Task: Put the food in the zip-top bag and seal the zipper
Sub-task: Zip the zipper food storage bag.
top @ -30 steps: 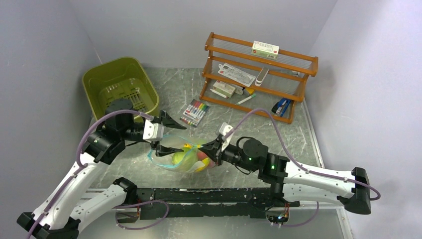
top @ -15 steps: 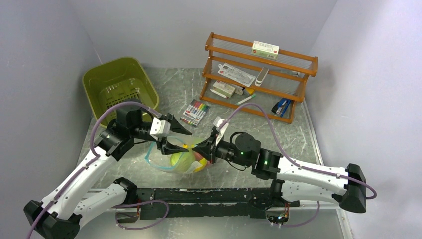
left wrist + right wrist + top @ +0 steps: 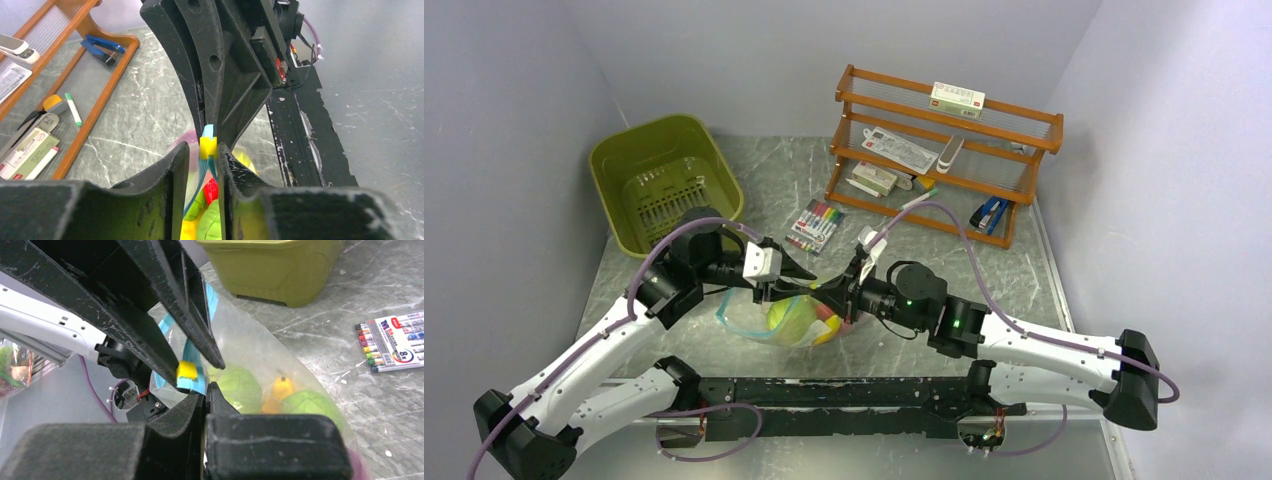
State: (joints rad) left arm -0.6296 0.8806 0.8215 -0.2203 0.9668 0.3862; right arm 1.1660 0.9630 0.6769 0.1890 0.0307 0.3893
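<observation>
With food (image 3: 240, 385) in the bag (image 3: 235, 325), sealing is in hand: right claw pinches the zipper, left claw (image 3: 203, 150) is around its slider, nearly closed. Next, slide steadily along it.

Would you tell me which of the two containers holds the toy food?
The clear bag with the teal strip; the olive-green tub behind it looks empty.

Soft, even light is falling from overhead; the arms (image 3: 604, 345) are casting only faint shadows on the table (image 3: 764, 180). Close up, the wrist cameras are blurring their own dark fingers (image 3: 150, 200).
</observation>
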